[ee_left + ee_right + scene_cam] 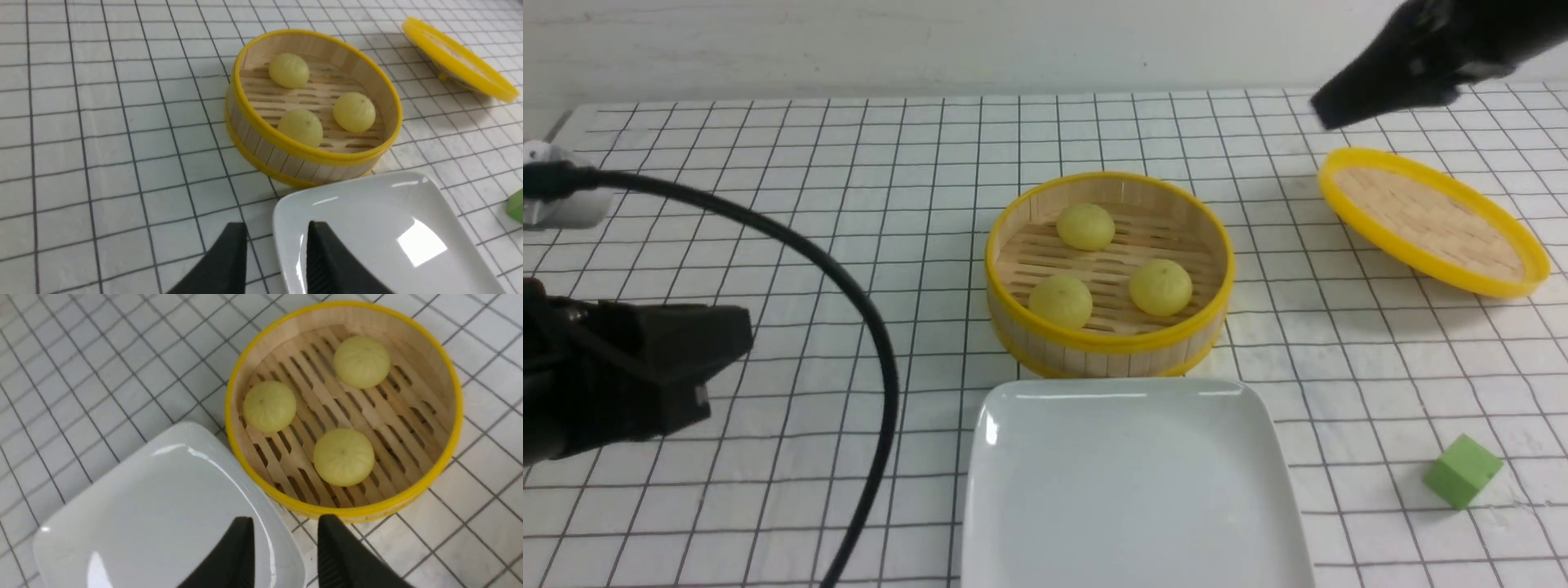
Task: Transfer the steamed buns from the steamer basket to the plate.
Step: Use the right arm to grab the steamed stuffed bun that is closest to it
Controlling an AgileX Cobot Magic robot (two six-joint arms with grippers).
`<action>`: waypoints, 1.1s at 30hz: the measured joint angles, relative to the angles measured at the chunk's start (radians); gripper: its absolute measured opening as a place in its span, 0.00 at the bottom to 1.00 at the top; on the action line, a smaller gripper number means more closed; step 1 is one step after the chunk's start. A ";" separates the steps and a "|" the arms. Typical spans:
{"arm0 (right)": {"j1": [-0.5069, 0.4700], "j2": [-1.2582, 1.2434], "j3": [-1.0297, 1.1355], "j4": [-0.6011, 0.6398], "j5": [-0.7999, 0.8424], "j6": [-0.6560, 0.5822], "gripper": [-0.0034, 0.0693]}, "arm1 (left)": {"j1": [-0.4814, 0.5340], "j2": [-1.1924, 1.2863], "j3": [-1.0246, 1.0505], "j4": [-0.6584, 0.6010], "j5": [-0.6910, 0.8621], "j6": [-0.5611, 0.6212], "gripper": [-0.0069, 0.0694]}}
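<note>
Steamed buns [1086, 226] in steamer basket [1107, 347], clear of left gripper [278, 228], right gripper [286, 520], both spread.

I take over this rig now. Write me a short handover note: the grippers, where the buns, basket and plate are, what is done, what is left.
Left gripper: open, holds nothing, raised at the left of the plate.
Right gripper: open, holds nothing, raised at the far right.
Steamed buns: all three lie in the steamer basket.
Plate: bare, just in front of the basket, on the robot's side.
Done: the lid is off, lying to the basket's right. No bun moved.
Left: all three buns go onto the plate.
</note>
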 joint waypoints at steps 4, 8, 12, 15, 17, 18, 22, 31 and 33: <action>0.083 0.095 -0.033 -0.095 0.000 0.004 0.38 | 0.000 0.000 0.000 -0.041 -0.012 0.053 0.41; 0.154 0.228 -0.064 -0.219 -0.015 0.077 0.38 | 0.000 0.000 0.000 -0.059 -0.014 0.076 0.41; 0.160 0.308 -0.076 -0.259 -0.082 0.134 0.40 | 0.000 0.000 0.000 -0.066 -0.014 0.079 0.41; 0.160 0.332 -0.079 -0.259 -0.118 0.136 0.45 | 0.000 0.000 0.000 -0.069 -0.014 0.079 0.41; 0.160 0.337 -0.080 -0.251 -0.138 0.135 0.48 | 0.000 0.000 0.000 -0.069 -0.014 0.080 0.41; 0.161 0.337 -0.080 -0.250 -0.144 0.132 0.49 | 0.000 0.000 0.000 -0.070 -0.014 0.080 0.41; 0.171 0.337 -0.082 -0.250 -0.182 0.122 0.53 | 0.000 0.000 0.000 -0.071 -0.015 0.081 0.41; 0.208 0.375 -0.082 -0.275 -0.265 0.115 0.54 | 0.000 0.000 0.000 -0.071 -0.018 0.082 0.41; 0.209 0.395 -0.082 -0.295 -0.282 0.115 0.54 | 0.000 0.000 0.000 -0.071 -0.017 0.082 0.41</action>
